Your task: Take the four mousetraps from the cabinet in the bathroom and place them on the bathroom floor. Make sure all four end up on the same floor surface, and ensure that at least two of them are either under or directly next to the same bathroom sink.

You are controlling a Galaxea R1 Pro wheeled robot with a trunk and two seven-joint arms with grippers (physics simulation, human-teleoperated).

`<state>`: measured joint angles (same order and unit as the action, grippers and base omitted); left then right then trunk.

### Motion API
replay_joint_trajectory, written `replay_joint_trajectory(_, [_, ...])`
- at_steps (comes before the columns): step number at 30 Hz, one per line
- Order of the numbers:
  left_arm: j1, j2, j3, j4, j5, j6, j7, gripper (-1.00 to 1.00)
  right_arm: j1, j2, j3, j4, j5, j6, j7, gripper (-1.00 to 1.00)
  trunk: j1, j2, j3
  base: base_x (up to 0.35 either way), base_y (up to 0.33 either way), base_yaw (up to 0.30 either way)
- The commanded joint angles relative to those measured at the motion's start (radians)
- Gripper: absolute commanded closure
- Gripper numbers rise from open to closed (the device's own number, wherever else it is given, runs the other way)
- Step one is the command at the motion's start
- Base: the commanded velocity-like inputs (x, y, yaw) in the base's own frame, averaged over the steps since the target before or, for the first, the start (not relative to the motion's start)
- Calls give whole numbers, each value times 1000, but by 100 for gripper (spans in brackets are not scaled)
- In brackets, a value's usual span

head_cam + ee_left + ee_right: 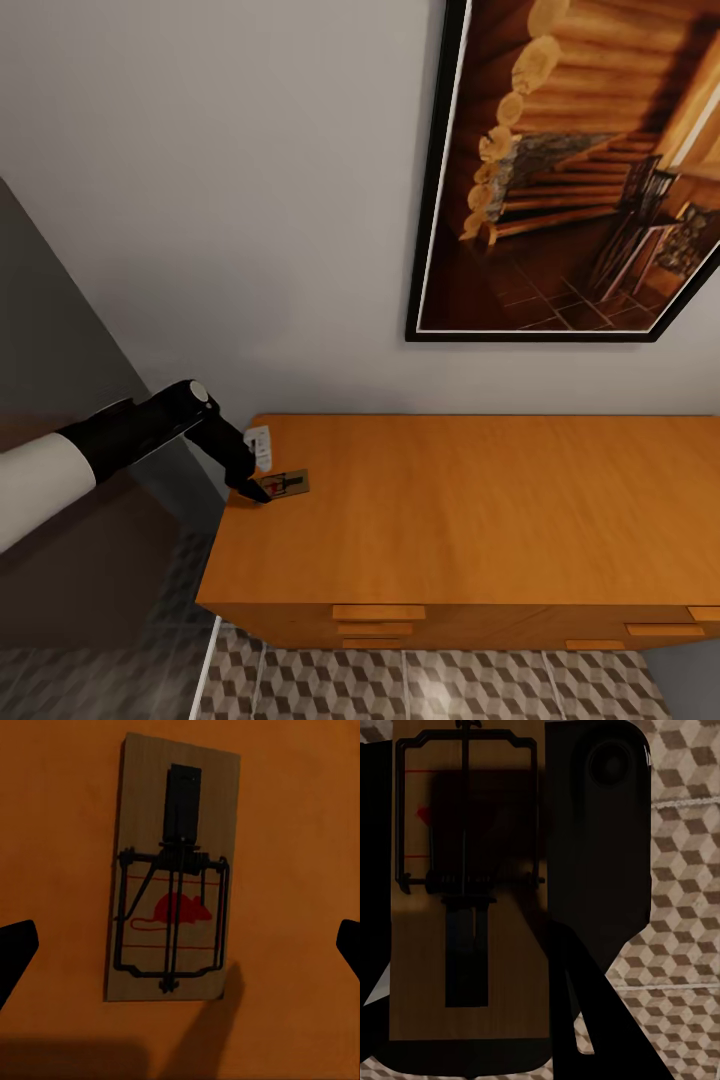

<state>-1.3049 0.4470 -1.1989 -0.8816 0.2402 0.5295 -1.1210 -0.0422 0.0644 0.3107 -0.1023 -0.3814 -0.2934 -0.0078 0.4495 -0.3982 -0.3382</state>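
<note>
Cube-patterned tiles in brown, beige and grey made up the bathroom floor (420,685), nearest in the head view, with pale grout lines running across it. Behind the floor stood the orange-brown wooden cabinet (480,520), its drawer handles showing along the near front edge and its wide flat top reaching back to the wall.

Near the far left corner of that top lay a mousetrap (287,485), a small flat wooden slab with dark metal parts. The left gripper (262,492) hovered over it from the left, its black fingers pointing down at the trap's left end. In the left wrist view the trap (174,870) lay flat on the orange wood, a red mouse printed under its wire frame, and the fingertips (15,952) stood wide apart at either side, not touching it.

In the right wrist view the right gripper (472,1050) was clamped on a second mousetrap (465,892), held above the patterned tiles (682,907).

On the grey wall behind the cabinet hung a dark-framed picture (580,170) of a log interior.
</note>
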Motion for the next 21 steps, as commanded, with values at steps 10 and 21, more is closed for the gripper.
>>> replay_joint_trajectory(10, [-2, 1, -37, 0, 10, 9, 14, -100, -1, 0, 8, 1, -13, -4, 2, 100, 1, -2, -2, 0, 0, 0])
replay_joint_trajectory(21, [-2, 1, -43, 0, 10, 9, 15, -100, -1, 0, 8, 1, -13, -4, 2, 100, 1, -2, -2, 0, 0, 0])
